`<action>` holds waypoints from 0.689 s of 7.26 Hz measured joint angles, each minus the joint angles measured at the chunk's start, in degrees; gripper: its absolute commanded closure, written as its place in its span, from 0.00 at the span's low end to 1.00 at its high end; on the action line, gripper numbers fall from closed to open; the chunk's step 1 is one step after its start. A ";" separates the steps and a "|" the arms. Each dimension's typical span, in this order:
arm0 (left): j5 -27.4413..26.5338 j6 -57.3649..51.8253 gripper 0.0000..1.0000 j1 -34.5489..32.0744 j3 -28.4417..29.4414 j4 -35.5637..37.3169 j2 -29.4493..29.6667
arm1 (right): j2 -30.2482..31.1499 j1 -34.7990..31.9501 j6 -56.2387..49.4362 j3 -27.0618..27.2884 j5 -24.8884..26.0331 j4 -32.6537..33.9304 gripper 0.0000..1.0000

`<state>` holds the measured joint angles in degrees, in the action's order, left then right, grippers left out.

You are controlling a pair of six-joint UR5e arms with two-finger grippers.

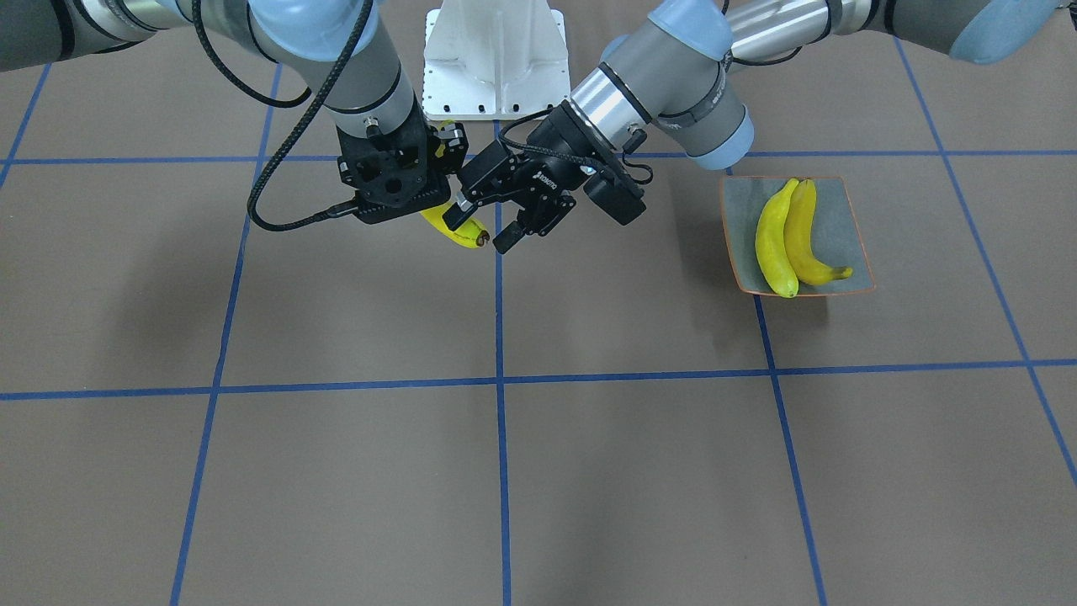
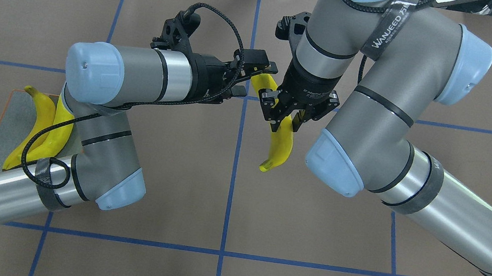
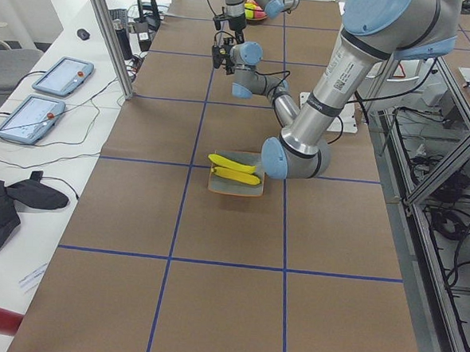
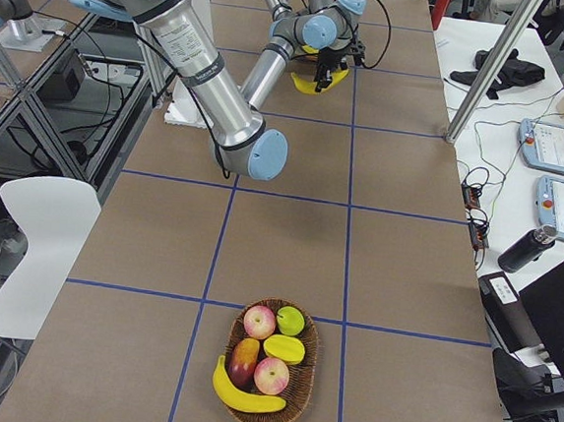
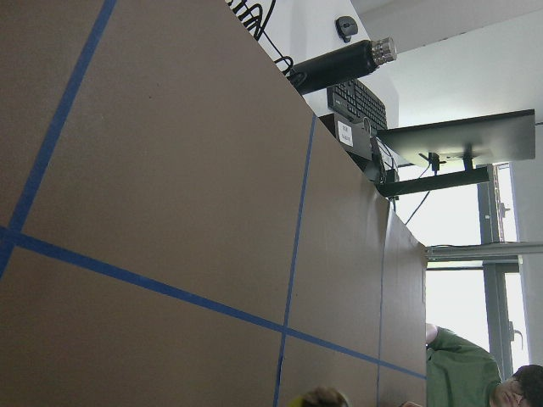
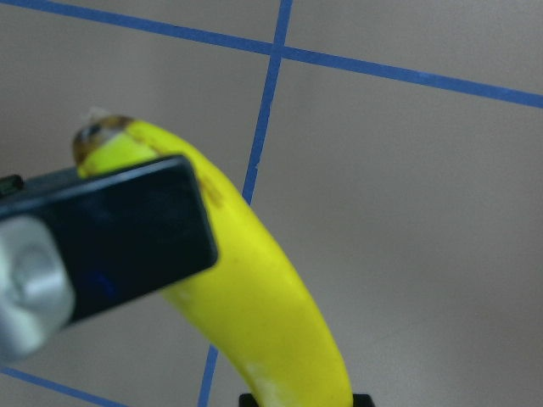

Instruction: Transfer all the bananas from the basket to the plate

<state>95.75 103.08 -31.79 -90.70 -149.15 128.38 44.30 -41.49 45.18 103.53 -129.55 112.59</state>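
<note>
While one banana (image 2: 279, 145) is hanging in the air over the middle of the table (image 2: 170, 195), the right gripper (image 2: 285, 117) is clamping it about midway along, stem end drooping toward the robot's edge. The left gripper (image 2: 256, 81) is sitting at the banana's other end with its fingers spread, one on each side and not yet closing. This looks like a hand-over. To do it well, the left fingers should be closing squarely on the fruit's body rather than its tapered tip, and the right should be letting go only once that grip is firm. The right gripper is pointing steeply down. The left wrist is slanting down, reaching in from the plate's side. Two bananas (image 1: 787, 240) are lying side by side on the plate (image 1: 833, 219) near the table's left end, and another banana (image 4: 246, 397) is waiting in the basket (image 4: 304, 391) near the right end.
</note>
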 measured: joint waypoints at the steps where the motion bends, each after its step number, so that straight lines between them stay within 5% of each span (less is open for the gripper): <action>1: -0.79 0.01 0.06 0.64 0.12 0.04 0.39 | 0.00 0.00 0.00 0.01 0.00 0.00 1.00; 5: -1.40 0.01 0.24 1.34 0.50 0.22 1.17 | -0.01 0.00 0.00 0.06 -0.08 0.00 1.00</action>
<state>94.35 103.10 -30.45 -90.19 -148.93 129.55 44.30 -41.48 45.18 103.59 -129.63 112.59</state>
